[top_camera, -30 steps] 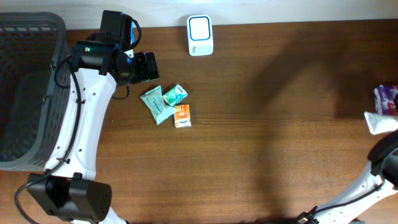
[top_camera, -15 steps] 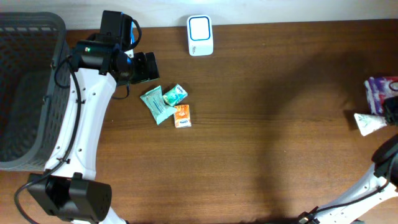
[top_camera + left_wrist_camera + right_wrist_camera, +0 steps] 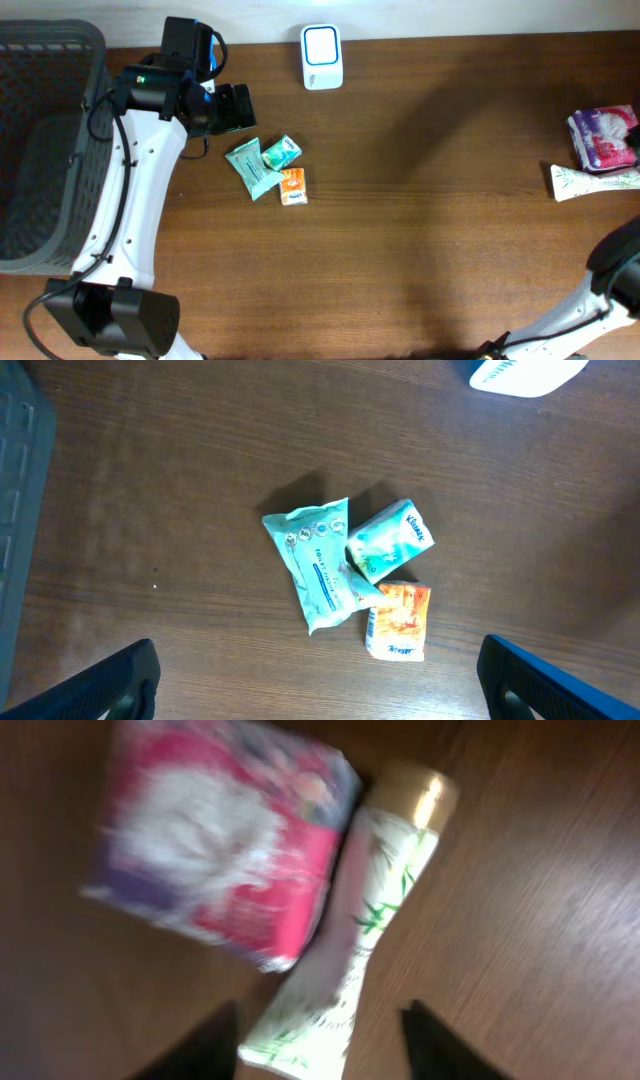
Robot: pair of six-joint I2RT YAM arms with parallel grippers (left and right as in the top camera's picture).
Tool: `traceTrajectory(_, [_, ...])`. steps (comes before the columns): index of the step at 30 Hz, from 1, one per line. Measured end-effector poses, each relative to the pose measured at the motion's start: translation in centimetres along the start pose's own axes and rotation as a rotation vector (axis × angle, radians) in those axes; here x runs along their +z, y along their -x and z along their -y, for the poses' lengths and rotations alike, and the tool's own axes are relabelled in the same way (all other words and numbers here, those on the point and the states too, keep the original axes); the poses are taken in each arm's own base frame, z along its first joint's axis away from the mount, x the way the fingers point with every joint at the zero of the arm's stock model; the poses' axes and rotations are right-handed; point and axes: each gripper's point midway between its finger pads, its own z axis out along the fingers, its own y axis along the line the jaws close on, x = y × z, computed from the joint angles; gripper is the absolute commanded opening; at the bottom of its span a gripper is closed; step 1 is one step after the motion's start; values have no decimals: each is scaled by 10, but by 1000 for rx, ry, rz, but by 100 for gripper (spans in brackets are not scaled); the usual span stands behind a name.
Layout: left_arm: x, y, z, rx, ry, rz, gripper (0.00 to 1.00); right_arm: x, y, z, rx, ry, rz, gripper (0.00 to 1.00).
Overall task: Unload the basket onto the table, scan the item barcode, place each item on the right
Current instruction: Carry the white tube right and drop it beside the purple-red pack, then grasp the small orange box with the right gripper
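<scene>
A white scanner (image 3: 322, 56) stands at the table's far edge. A teal wipes pack (image 3: 250, 166), a green tissue pack (image 3: 281, 152) and an orange pack (image 3: 293, 186) lie together just below my left gripper (image 3: 235, 108). In the left wrist view the left gripper (image 3: 322, 695) is wide open and empty above them. A white tube with green leaf print (image 3: 365, 935) lies on the wood beside a pink pack (image 3: 220, 850). It lies well below my open right gripper (image 3: 320, 1055), with neither finger gripping it. That view is blurred.
A grey mesh basket (image 3: 40, 150) fills the left end of the table. The tube (image 3: 595, 181) and pink pack (image 3: 603, 138) sit near the right edge. Part of the right arm (image 3: 620, 268) shows at the lower right.
My right gripper has opened and let go of the tube. The tube and pink pack sit further left in the overhead view. The left arm has not moved.
</scene>
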Motion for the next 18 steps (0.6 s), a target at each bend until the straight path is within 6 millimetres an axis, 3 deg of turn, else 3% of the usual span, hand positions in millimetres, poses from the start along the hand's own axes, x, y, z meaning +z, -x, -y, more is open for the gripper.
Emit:
traceTrajectory(2, [0,0,0,0,0,0,99,-47,2,-19,-14,99,42,59])
traceTrajectory(3, [0,0,0,0,0,1,99,-65,-9,-38,-59,189,15,65])
traceTrajectory(5, [0,0,0,0,0,0,99,-76,-47,-81,-188,351,-99,79])
traceTrajectory(6, [0,0,0,0,0,0,99,-79,-73,-101,-269,411,-170,98])
traceTrajectory(10, [0,0,0,0,0,0,99,-94,-196,-196,-661,603,-344,99])
traceTrajectory(12, [0,0,0,0,-1,-1,99,-97,-278,-233,-862,648,-412,99])
traceTrajectory(16, [0,0,0,0,0,0,99,-88,-418,-271,-1161,698,-504,99])
traceTrajectory(18, [0,0,0,0,0,0,99,-84,-462,-282,-1242,724,-515,98])
